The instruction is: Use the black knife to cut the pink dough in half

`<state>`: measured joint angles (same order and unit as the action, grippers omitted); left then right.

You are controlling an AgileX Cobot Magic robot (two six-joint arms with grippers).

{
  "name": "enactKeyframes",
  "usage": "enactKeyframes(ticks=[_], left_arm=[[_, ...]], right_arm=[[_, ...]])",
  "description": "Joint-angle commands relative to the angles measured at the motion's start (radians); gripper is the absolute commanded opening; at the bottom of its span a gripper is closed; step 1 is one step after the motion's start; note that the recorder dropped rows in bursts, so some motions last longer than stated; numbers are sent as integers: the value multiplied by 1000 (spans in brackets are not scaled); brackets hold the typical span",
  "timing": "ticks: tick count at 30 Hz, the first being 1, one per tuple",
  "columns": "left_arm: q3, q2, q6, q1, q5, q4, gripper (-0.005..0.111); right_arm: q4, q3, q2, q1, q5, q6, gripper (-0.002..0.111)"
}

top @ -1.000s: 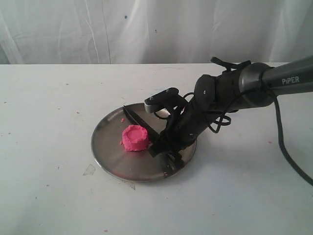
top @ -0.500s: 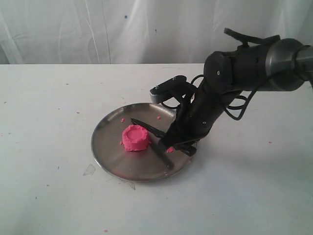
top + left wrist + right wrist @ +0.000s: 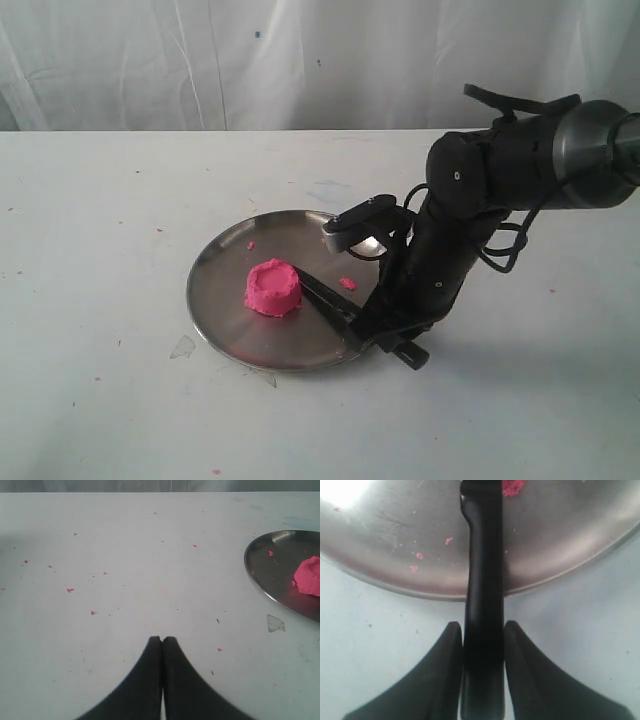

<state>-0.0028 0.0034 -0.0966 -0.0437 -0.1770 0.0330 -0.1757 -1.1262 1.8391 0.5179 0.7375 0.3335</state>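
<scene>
The pink dough (image 3: 272,288) is one squat round lump with a dented top, left of centre on the steel plate (image 3: 215,325). The black knife (image 3: 330,302) lies low across the plate's near right part. Its tip is close beside the dough's right side, and its handle sticks out past the rim. My right gripper (image 3: 385,325) (image 3: 482,625) is shut on the handle of the knife (image 3: 482,580) just outside the plate (image 3: 395,530). Away to the plate's left, my left gripper (image 3: 162,639) is shut and empty over bare table. Its view shows the dough (image 3: 309,577) on the plate (image 3: 265,580).
A small pink scrap (image 3: 347,284) lies on the plate to the right of the blade. Pink crumbs (image 3: 70,590) dot the white table. A small clear scrap (image 3: 182,347) lies by the plate's near left rim. A white curtain hangs behind the table.
The right gripper has drawn the knife back toward the plate's near right rim. The blade, which lay behind the dough, now ends beside its right side. The dough has moved slightly toward the near left.
</scene>
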Motion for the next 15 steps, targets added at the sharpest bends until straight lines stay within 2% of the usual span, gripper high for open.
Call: enactKeyframes(ticks=[1,4,10,15], left_arm=[[3,-3,-1,-3,5,2,0],[3,-3,-1,-3,5,2,0],[3,-3,-1,-3,5,2,0],[3,-3,-1,-3,5,2,0]], right_arm=[[6,12,-6,-1,0,-5,35],[8,12,0,-1,0,-5,46],[8,-48,-81,-1,60,-25,46],[11,-78,-223,-1,99,-25,40]])
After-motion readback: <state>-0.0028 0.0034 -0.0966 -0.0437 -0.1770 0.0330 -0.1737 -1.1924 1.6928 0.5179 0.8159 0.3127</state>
